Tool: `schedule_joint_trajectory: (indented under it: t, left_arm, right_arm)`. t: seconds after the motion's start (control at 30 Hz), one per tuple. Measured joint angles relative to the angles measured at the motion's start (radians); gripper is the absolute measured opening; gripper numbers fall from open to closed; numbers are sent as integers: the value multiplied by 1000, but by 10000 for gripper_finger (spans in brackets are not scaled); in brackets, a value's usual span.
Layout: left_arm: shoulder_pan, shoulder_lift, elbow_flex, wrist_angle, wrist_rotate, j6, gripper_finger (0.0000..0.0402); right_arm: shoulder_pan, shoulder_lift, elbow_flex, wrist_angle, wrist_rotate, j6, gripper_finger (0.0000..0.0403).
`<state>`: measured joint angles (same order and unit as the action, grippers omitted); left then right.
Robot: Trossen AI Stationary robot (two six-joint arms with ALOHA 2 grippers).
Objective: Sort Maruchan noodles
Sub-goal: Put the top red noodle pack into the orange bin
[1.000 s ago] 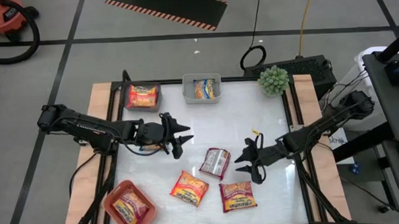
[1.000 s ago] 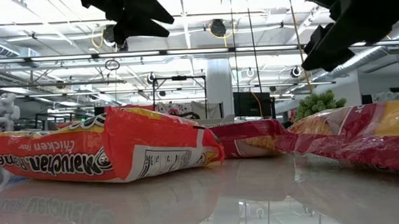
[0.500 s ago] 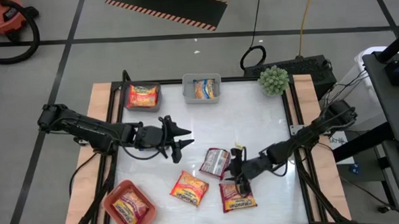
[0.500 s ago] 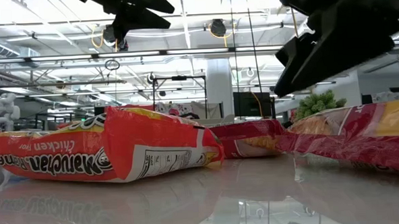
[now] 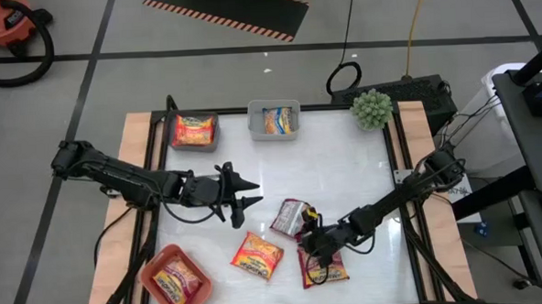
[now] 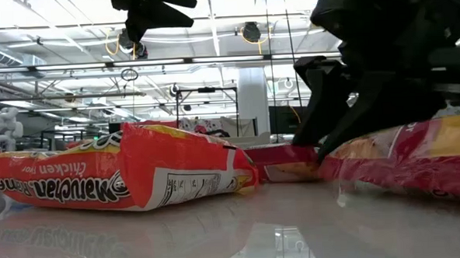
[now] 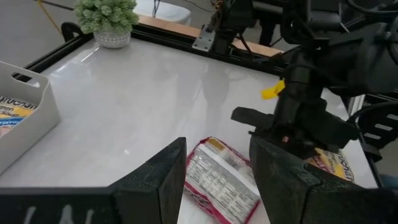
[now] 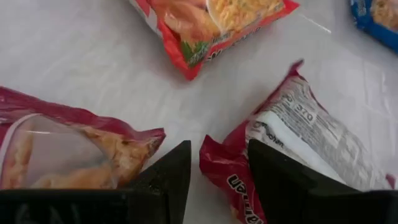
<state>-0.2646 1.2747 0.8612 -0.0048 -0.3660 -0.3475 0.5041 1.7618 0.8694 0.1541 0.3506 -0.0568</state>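
Count on the table [image 5: 345,167]: seven Maruchan noodles packets; four loose, three binned. Loose: silvery-pink packet [image 5: 292,218], printed back up; orange packet [image 5: 257,255] toward the near edge; red packet [image 5: 324,269] beside it; blue packet under the left arm. Binned, one each: grey bin [image 5: 193,132], clear bin [image 5: 274,120] (blue-and-yellow wrapper inside), salmon-red bin [image 5: 174,281] at the near left corner. One potted plant [image 5: 372,108] at the far right corner.

Right tool [image 5: 313,244] was low, at the gap between silvery-pink and red packets, fingers [image 8: 283,186] spread, pinching nothing; a second before it hung farther right, well clear of the packets. Left tool [image 5: 252,193] hovered mid-table, left of the silvery-pink packet, fingers [image 7: 165,180] spread and empty; it had shifted only slightly.
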Motion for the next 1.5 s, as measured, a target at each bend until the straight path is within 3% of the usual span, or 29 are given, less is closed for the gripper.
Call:
schedule_joint_trajectory:
  t: [0.23,0.47,0.93,1.5]
  left_arm:
    - [-24,0,0,-7,0,-2,181]
    - [-31,0,0,1,-1,-14,181]
    - [-26,44,0,31,-12,-39,181]
    - [-69,278,0,156,-18,184,182]
  right_arm:
    - [-8,-2,1,7,68,-70,155]
    - [-48,-1,1,2,68,-66,145]
    - [-85,27,1,20,33,-31,7]
    - [-124,-127,-4,24,41,-37,1]
